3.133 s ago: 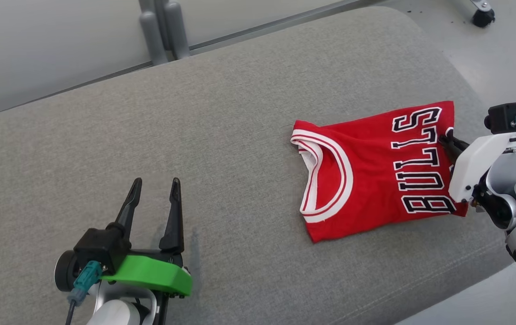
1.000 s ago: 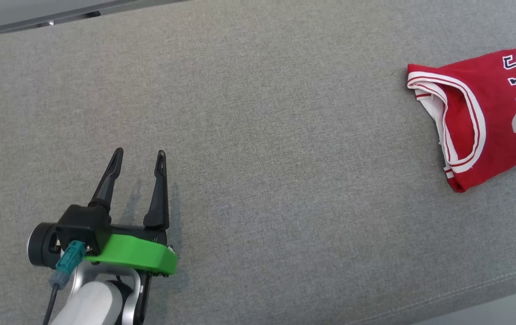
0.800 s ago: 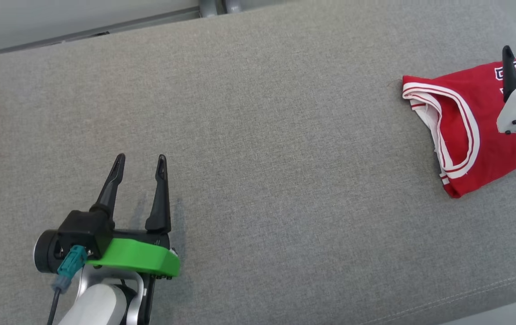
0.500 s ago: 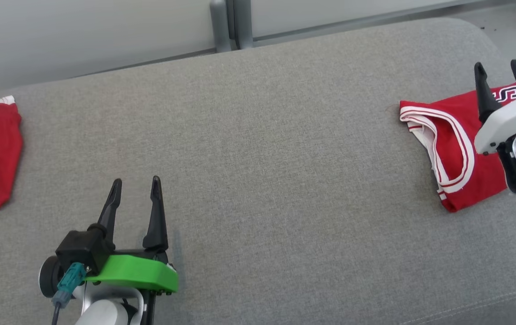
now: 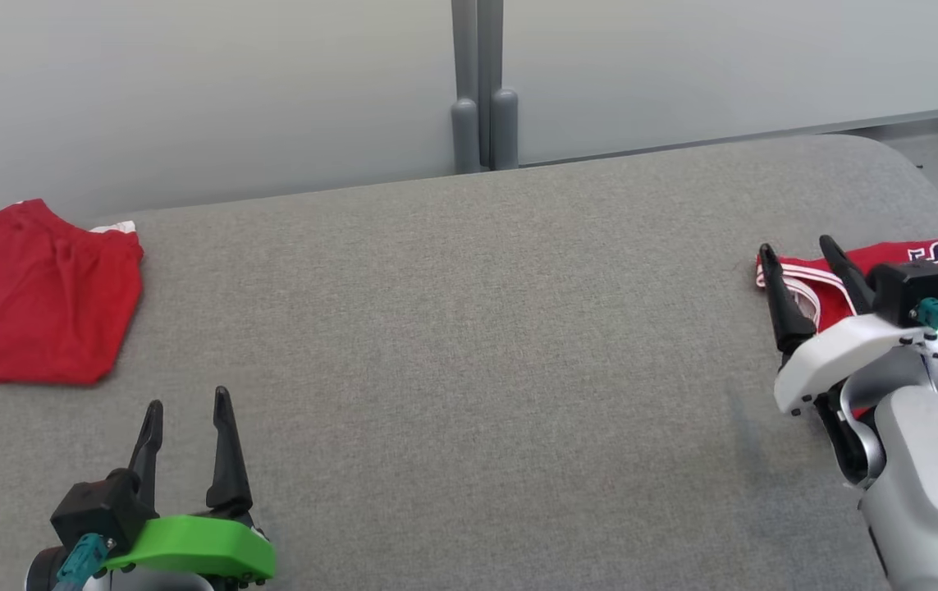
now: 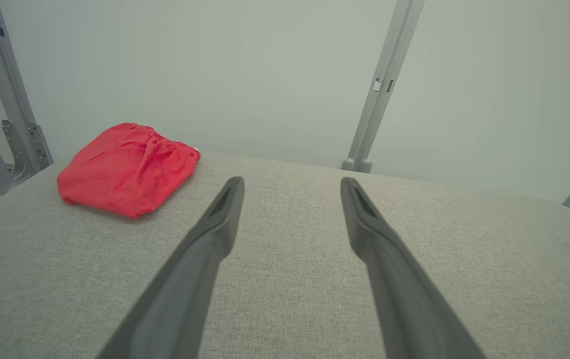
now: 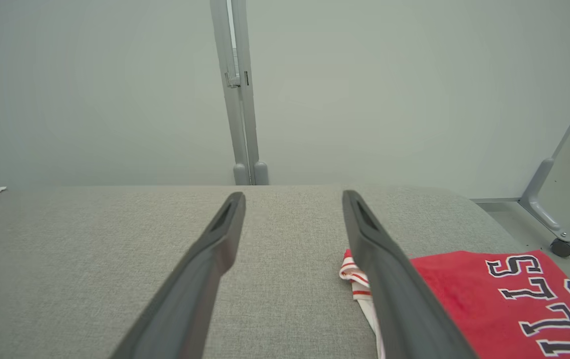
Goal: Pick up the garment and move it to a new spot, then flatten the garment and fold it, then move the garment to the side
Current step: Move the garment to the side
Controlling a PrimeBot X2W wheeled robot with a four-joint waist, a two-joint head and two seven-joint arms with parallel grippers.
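Observation:
A folded red jersey point(image 5: 895, 250) with white trim and black lettering lies flat at the right end of the grey cushion point(image 5: 469, 328); its collar end also shows in the right wrist view point(image 7: 489, 299). My right gripper point(image 5: 796, 245) hovers open over the jersey's collar end, with nothing between its fingers point(image 7: 293, 194). A crumpled red garment point(image 5: 46, 295) like a pair of shorts lies at the far left point(image 6: 125, 169). My left gripper point(image 5: 188, 398) stands open and empty near the front left, pointing to the right of that garment point(image 6: 292, 180).
A pale wall panel with a grey post point(image 5: 481, 82) runs behind the cushion. The cushion's rounded right edge drops to the floor, where a frame leg with a caster point(image 7: 559, 247) stands. Bare grey fabric stretches between the two red garments.
The head camera has tilted up and swung left, bringing the red shorts and wall into view. My right gripper has come off the jersey's edge and now stands open above its collar end.

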